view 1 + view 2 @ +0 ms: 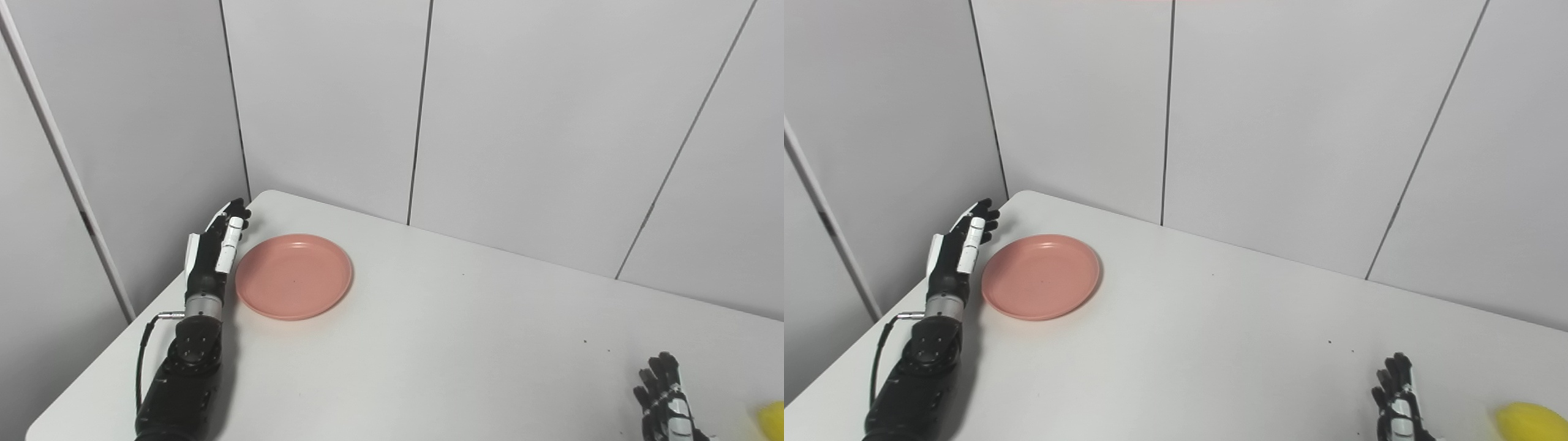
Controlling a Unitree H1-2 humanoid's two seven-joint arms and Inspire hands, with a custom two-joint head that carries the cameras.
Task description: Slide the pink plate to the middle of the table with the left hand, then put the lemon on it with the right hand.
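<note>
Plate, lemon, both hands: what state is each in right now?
pink plate: upright, empty, flat on the table near its far left corner, not yet in the middle.
lemon: on the table at the near right, not on the plate, not held.
left hand: open, fingers straight, beside the plate's left rim.
right hand: open, holding nothing, left of the lemon.

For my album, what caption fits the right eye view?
Left hand open beside the pink plate; right hand waits near the lemon.
</note>
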